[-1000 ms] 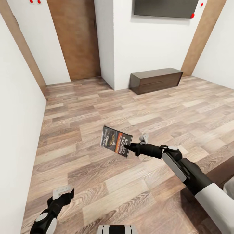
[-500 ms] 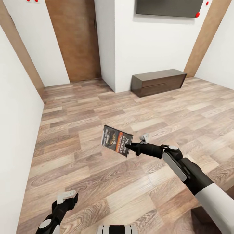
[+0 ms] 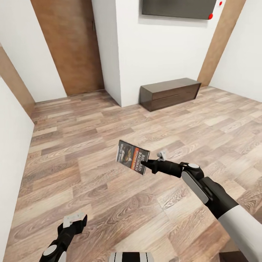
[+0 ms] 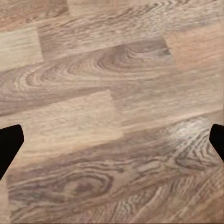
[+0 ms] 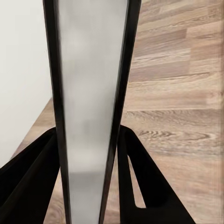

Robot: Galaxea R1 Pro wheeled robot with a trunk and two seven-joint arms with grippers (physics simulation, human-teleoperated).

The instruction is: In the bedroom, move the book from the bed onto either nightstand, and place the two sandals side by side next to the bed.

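Nearest, the left gripper (image 3: 74, 220) hangs low over the wood-plank floor (image 3: 91, 138), its fingers spread and empty. Ahead, the right gripper (image 3: 145, 165) clamps the book (image 3: 132, 157) by one edge, held aloft for carrying. Beyond stand a low cabinet (image 3: 170, 93) and a door (image 3: 69, 43).

Bright, even light; wrist views seem slightly blurred.
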